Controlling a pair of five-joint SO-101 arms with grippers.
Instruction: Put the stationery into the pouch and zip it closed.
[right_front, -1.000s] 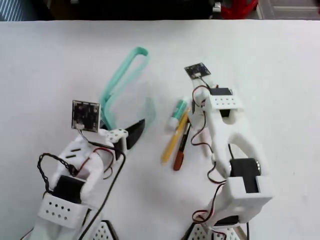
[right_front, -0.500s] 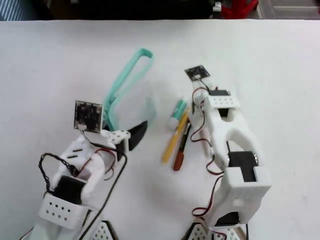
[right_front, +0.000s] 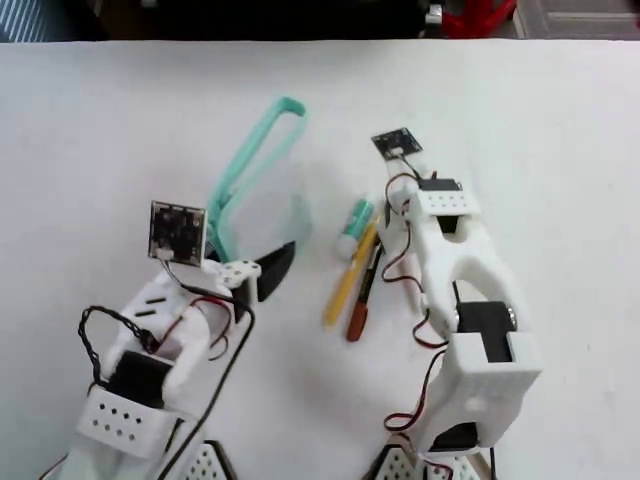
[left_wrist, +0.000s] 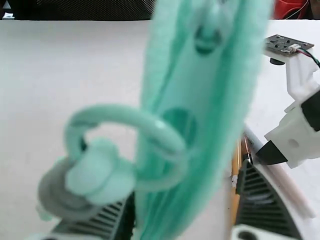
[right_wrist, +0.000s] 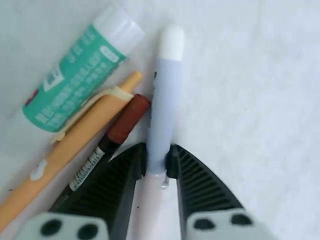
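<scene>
Right fingers (right_wrist: 200, 185) still clamp the blue pen (right_wrist: 162, 95), left fingers (left_wrist: 260, 195) the pouch (left_wrist: 200, 100).

Layout on the bench (right_front: 120, 100): pouch (right_front: 250, 170) at left, its near end in the left gripper (right_front: 245, 262). To its right, glue stick (right_front: 354, 228) farthest, two pens (right_front: 348, 280) nearer. The right gripper (right_wrist: 156, 152) clasps a third pen (right_wrist: 162, 100).

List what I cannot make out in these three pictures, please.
- High view: the right arm covers the right gripper and the pale blue plastic pen with a white cap that it grips.
- Left wrist view: the mint-edged clear zip pouch is blurred up close, so its opening cannot be judged.
- Right wrist view: the edge cuts off the orange plastic pen.
</scene>
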